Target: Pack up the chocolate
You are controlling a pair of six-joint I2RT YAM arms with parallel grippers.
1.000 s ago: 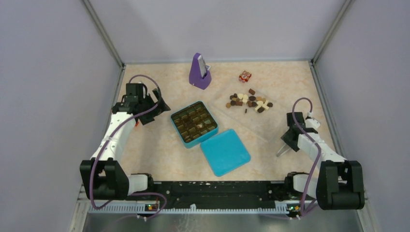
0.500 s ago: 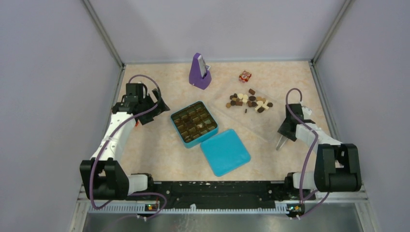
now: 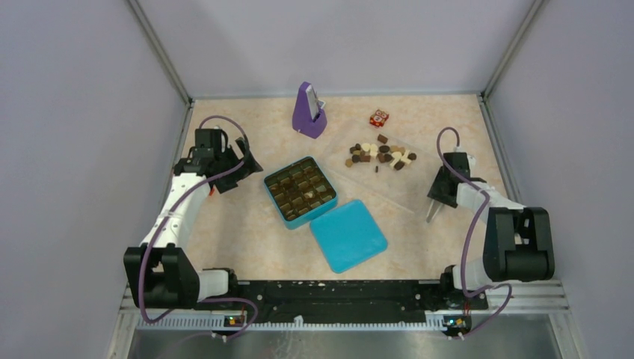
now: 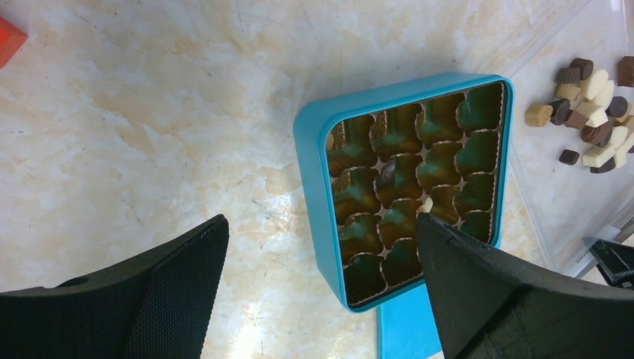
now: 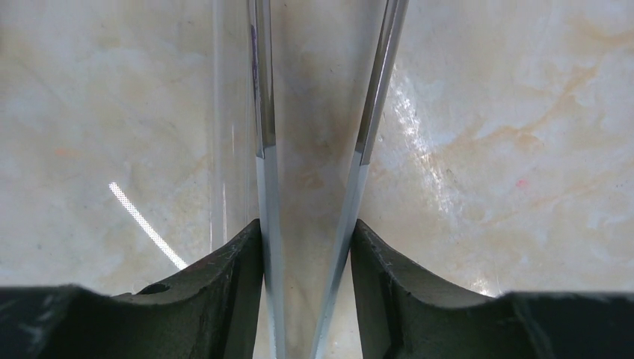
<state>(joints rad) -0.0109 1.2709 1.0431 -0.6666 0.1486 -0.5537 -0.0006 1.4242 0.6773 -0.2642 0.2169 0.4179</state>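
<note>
At the middle right of the frame, your right end effector (image 3: pixel 439 196) is pinched narrow on tweezers (image 3: pixel 431 215), tips pointing down-frame. At mid-left, the left end effector (image 3: pixel 243 170) gapes wide beside the open box (image 3: pixel 278 207). The chocolate (image 3: pixel 380 154) lies on the bench (image 3: pixel 247 239), up-left of the right arm, which is nearer.

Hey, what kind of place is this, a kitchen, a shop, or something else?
Probably a robotics lab test cell: two robot arms bolted at the table edge, plain walls on metal framing, and staged props, a teal tin, loose chocolate, tweezers in the right claw.
</note>
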